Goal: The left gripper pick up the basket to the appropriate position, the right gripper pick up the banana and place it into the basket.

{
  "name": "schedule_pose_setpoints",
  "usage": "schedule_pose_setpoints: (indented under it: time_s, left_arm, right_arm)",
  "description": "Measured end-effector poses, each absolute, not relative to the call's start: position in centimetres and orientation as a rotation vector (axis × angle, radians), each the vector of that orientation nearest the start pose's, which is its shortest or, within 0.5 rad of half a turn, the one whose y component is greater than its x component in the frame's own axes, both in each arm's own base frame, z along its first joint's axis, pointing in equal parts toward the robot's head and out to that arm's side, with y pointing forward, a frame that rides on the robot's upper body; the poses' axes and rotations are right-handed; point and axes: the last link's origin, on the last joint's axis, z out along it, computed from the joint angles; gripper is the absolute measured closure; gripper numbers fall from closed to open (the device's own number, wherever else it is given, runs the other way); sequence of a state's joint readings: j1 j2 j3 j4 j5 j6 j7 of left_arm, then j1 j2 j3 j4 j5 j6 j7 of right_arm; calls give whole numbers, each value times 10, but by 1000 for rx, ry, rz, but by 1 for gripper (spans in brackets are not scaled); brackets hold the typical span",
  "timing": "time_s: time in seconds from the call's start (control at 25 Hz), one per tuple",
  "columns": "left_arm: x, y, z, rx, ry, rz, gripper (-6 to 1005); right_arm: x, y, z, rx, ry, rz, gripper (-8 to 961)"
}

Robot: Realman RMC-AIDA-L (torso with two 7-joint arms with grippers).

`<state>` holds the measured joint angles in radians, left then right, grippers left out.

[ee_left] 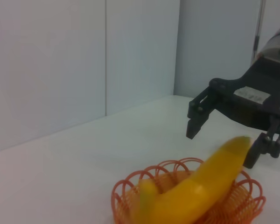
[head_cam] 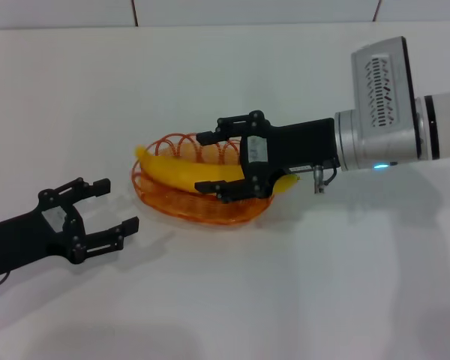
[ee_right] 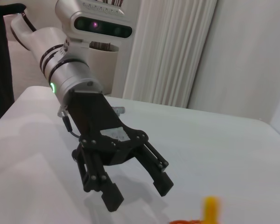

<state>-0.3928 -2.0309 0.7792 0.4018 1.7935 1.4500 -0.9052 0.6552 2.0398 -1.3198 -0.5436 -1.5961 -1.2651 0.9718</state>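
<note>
One banana [head_cam: 187, 174] lies lengthwise in one orange wire basket [head_cam: 181, 208] near the middle of a white tabletop [head_cam: 345, 285], with two robot grippers in attendance. The right gripper [head_cam: 208, 162], on its black block and silver-grey cylindrical wrist [head_cam: 375, 142], reaches in from the robot's right and hangs over the basket with its two fingers spread wide apart, one on the far side of the banana and one on the near side; neither finger is seen pressing on the fruit, and whether they touch it cannot be told. The banana's pointed end toward the robot's left rests against the scalloped rim, while its other end pokes out beneath the right gripper's body. The left gripper [head_cam: 117, 204], on the silver-grey arm, sits low over the tabletop on the robot's left, just beside the basket but apart from it, its two fingers likewise open and holding nothing. From the left wrist camera, the banana [ee_left: 200, 186] slants up out of the basket [ee_left: 126, 196], with the right gripper [ee_left: 221, 144] open just behind its raised tip. The right wrist view shows the left gripper open above the tabletop [ee_right: 224, 149].
</note>
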Motion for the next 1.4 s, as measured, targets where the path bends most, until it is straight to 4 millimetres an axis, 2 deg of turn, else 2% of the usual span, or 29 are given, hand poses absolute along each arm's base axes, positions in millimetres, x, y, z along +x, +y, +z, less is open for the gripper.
schedule_pose_setpoints:
  time_s: [0.12,0.24,0.48,0.68,0.84,0.92,0.96,1.16,1.4]
  left_arm:
    - [-320,283,-21,-2594,-433,-666,139]
    - [-321,282,-20,-2592,-435,-664,139]
    - [-323,280,-20,-2580,-403,-660,140]
    - [-325,278,-19,-2570,-405,-661,140]
    - [-326,277,-19,-2568,-407,-660,140]
    - [-326,277,-18,-2568,-406,-659,140]
    - [-326,278,-18,-2568,-400,-657,140]
    - [-326,278,-18,-2560,-394,-653,139]
    - [-327,278,-17,-2546,-372,-649,139]
  right_arm:
    - [209,354,-59,-2852,-128,521,239]
    - [222,351,-47,-2808,-66,556,241]
    - [266,328,-4,-2715,108,660,246]
    - [296,311,9,-2671,225,634,247]
    - [308,302,4,-2713,274,589,247]
    - [311,298,-3,-2748,275,543,247]
    - [312,294,-13,-2780,258,507,246]
    - [307,291,-28,-2815,221,488,246]
    - [306,296,-34,-2795,228,469,247]
